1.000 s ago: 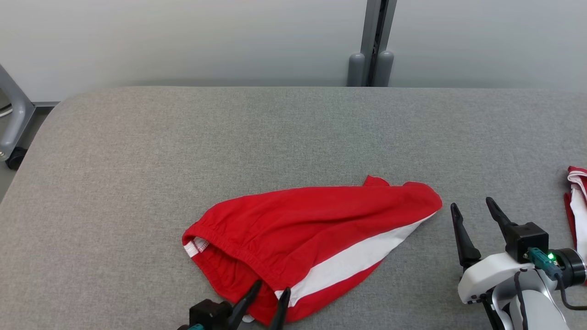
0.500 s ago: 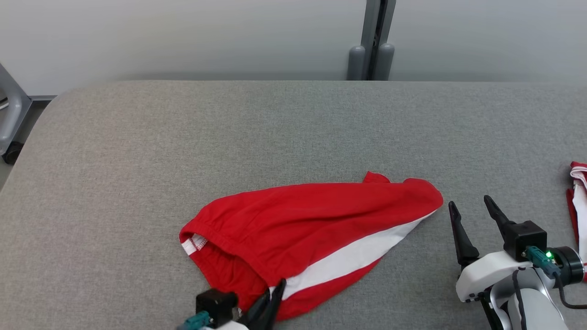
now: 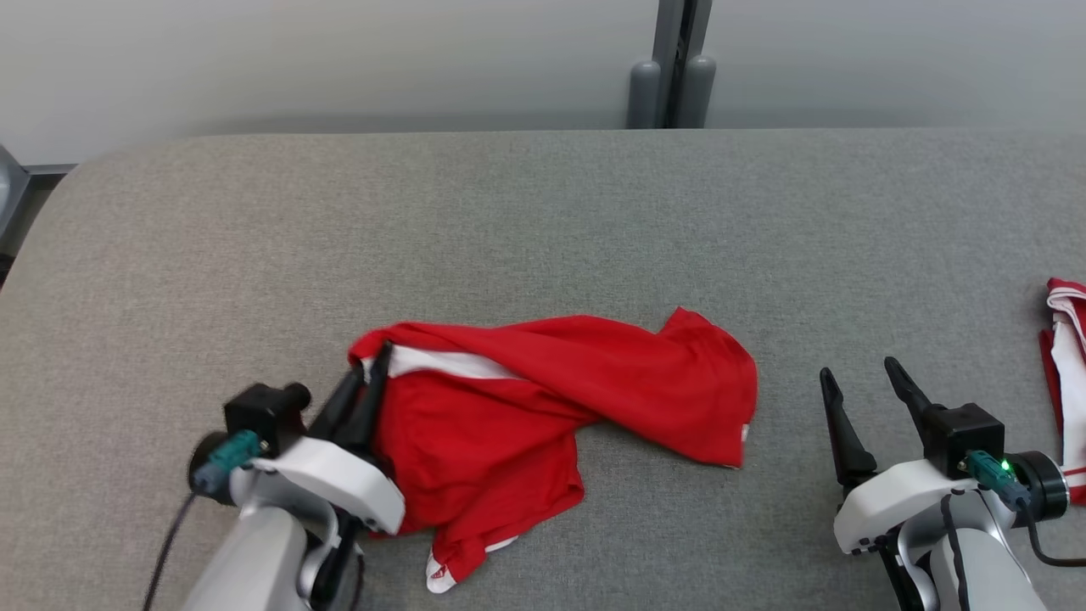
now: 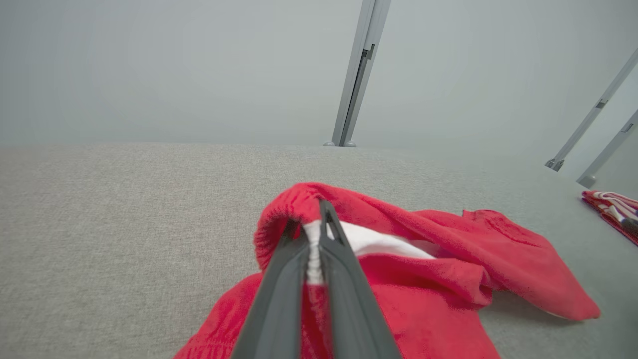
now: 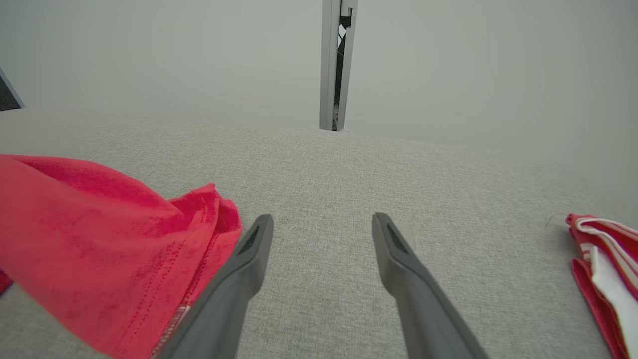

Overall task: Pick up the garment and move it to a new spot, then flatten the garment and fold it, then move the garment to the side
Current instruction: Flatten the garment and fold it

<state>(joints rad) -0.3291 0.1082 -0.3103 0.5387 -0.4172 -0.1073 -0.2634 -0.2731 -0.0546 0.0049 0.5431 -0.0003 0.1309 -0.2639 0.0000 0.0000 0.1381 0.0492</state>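
On the near-left part of the grey fabric-covered table (image 3: 543,221), the red shorts (image 3: 543,399) lie crumpled, one leg spread toward the right and another fold trailing toward the near edge.

Markings: a small white tab (image 3: 439,573) with a red mark shows at the near tip of the shorts; it is too small to read. A pale strip sits at the hem nearest the right arm in the right wrist view, also unreadable.

Left gripper (image 3: 373,356): jaws closed together, pinching the shorts at the elastic waistband (image 4: 284,209), where the white stripe (image 4: 369,244) meets it. In the left wrist view the white cloth is squeezed between the two dark fingers (image 4: 344,279), and the pinched edge stands higher than the rest of the cloth, which drapes down from it.

Right gripper (image 3: 857,367): fingers spread wide, holding nothing, just beside the right hem of the shorts. In the right wrist view the left finger overlaps the hem, but does not touch it.

Surroundings: a second red-and-white garment (image 3: 1065,373) lies at the far right edge of the table, well apart from the shorts. A grey post (image 3: 670,64) stands behind the table against a pale wall (image 3: 339,68).
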